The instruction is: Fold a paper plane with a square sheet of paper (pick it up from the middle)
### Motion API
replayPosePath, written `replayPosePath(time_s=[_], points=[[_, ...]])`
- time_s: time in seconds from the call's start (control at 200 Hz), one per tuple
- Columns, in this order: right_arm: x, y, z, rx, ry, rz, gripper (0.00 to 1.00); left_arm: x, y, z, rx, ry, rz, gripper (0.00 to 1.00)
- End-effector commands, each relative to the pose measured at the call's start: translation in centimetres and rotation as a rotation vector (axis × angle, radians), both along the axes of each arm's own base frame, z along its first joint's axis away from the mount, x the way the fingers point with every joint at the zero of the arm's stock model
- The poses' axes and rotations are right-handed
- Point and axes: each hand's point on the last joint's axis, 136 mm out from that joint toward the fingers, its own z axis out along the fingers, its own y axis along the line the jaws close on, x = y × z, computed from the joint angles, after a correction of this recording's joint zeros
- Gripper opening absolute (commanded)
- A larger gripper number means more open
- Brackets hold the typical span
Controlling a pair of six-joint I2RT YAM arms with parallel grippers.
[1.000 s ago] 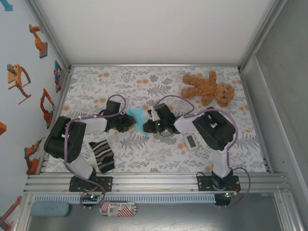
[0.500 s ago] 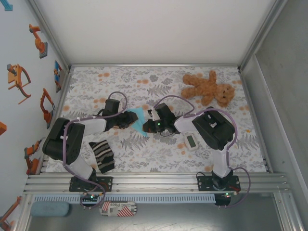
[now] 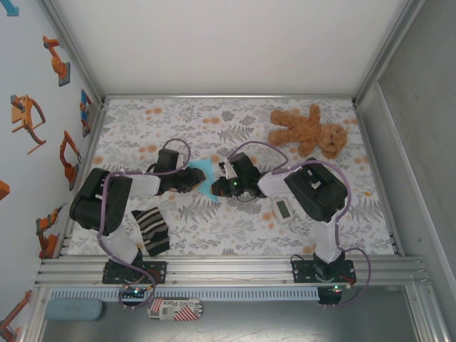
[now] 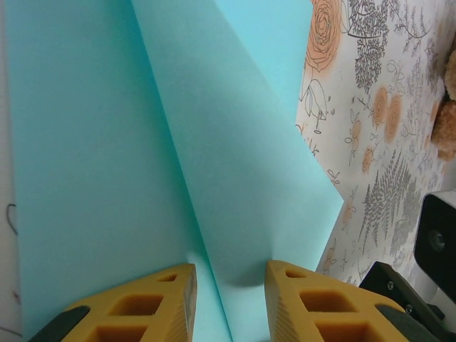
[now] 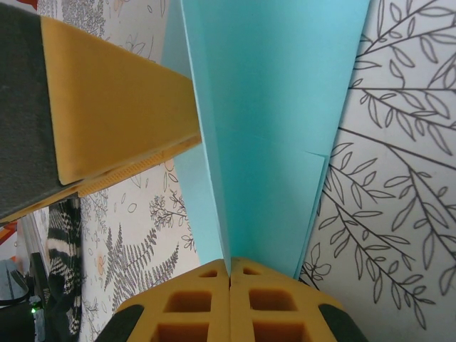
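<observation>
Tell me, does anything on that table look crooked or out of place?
Slightly: the folded blue paper has layers that don't line up, leaving a small step along one edge. The striped cloth lies crumpled.

You see the sheet of paper [image 3: 204, 178] just left of centre in the top view, light blue, plain, folded into overlapping layers, long straight creases, tapering to a point toward lower right.
</observation>
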Motion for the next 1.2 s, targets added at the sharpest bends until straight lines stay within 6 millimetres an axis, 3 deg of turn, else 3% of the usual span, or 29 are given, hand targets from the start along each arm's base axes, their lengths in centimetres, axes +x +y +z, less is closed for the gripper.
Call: replayPosePath(time_s=[0.0, 0.346, 0.571, 0.836, 1.006, 1.197], points=[[-0.1, -0.4, -0.8, -0.013, 0.011, -0.001, 0.00, -1.7, 0.5, -2.3, 0.037, 0.073, -0.006, 0.32], [-0.2, -1.0, 1.2, -0.040, -0.063, 0.034, 0.12, -4.0, 3.1, -5.7, 0.249, 0.258, 0.023, 0.36], [-1.0, -0.6, 2.0, 0.006, -0.059, 0.070, 0.16, -4.6, 3.4, -7.0, 0.307, 0.318, 0.025, 0.39], [-0.8, -2.1, -0.1, -0.136, -0.063, 0.034, 0.17, -5.1, 3.8, -7.4, 0.354, 0.352, 0.018, 0.41], [-1.3, -1.5, -0.4, -0.154, -0.060, 0.067, 0.17, -5.6, 4.3, -7.7, 0.393, 0.378, 0.016, 0.42], [-0.5, -2.1, -1.1, -0.206, -0.071, 0.022, 0.17, -6.2, 4.8, -8.3, 0.438, 0.414, 0.014, 0.45]])
